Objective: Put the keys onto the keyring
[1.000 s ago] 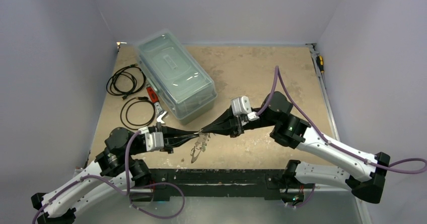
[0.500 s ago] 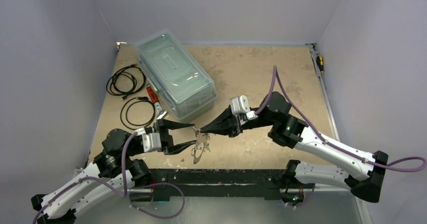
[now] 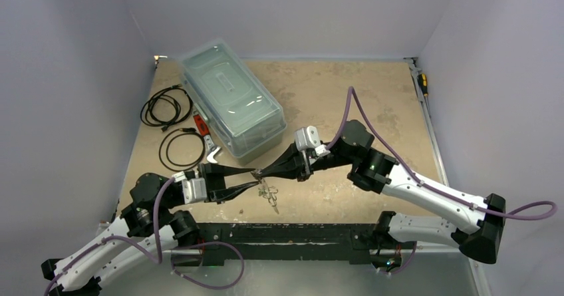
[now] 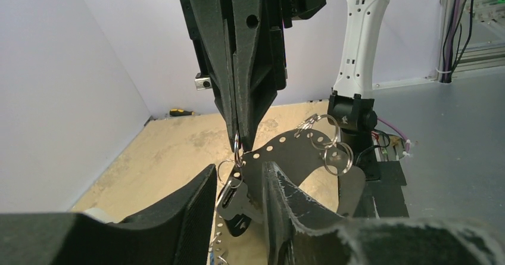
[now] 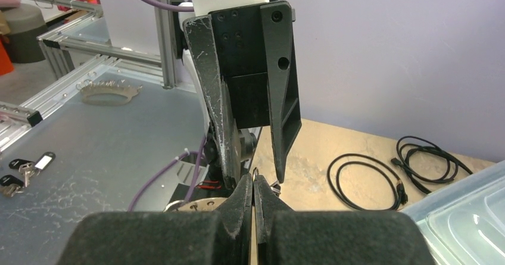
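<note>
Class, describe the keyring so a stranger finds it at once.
Find the clear lidded box at back left. Just in front, the right gripper pinches the keyring. Unlike the black cable coils nearby, it is a pale perforated band carrying small metal rings.

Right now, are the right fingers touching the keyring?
Touching. Left wrist view shows the right fingers pinched on a small ring on the keyring.

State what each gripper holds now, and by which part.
The right gripper pinches a small metal ring on the edge of the keyring. The left gripper stands open around it, gripping nothing.
</note>
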You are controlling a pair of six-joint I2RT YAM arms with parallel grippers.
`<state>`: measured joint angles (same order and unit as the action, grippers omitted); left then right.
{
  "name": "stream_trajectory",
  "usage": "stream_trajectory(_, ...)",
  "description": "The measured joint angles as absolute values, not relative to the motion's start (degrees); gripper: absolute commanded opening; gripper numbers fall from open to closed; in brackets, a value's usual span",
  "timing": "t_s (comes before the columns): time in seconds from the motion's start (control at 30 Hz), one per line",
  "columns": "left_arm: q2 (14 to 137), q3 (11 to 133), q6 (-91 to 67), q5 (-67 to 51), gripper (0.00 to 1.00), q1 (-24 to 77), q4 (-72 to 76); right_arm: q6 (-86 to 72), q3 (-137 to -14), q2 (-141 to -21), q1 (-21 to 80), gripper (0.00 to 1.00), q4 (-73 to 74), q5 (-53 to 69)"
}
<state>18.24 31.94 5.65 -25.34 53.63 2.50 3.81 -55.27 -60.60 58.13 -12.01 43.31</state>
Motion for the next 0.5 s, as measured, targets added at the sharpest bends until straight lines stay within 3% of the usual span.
stream_trajectory(0.5, 18.35, 31.94, 5.65, -25.45, 0.17, 53.63, 2.50, 3.16, -55.27, -62.94, 58.13, 0.00, -15.18, 44.91)
